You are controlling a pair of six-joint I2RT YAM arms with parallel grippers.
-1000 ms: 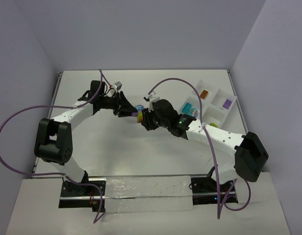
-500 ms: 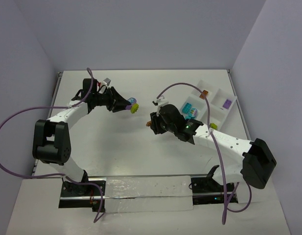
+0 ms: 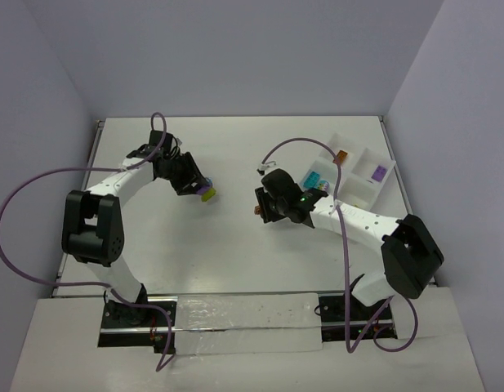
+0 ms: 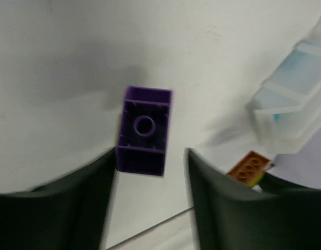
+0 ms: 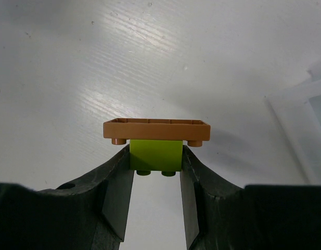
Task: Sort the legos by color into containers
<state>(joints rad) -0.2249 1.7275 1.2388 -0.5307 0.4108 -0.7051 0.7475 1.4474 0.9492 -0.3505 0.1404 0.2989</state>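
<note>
A purple brick is hollow side up above the table, between my left gripper's tips. It sits against the left finger, with a gap to the right finger. That gripper is open. In the top view the brick lies at the left gripper, with a lime-yellow edge beside it. My right gripper is shut on a lime green brick with an orange plate stuck on it, above the table. In the top view this gripper is left of the white divided tray.
The tray holds cyan bricks, an orange brick and a purple brick in separate compartments. Its corner shows in the right wrist view and the left wrist view. Purple cables arc over both arms.
The two grippers, close together a second ago, have drawn apart. The left one swung back left and down and opened around the purple brick. The right one kept the orange-lime clump.
</note>
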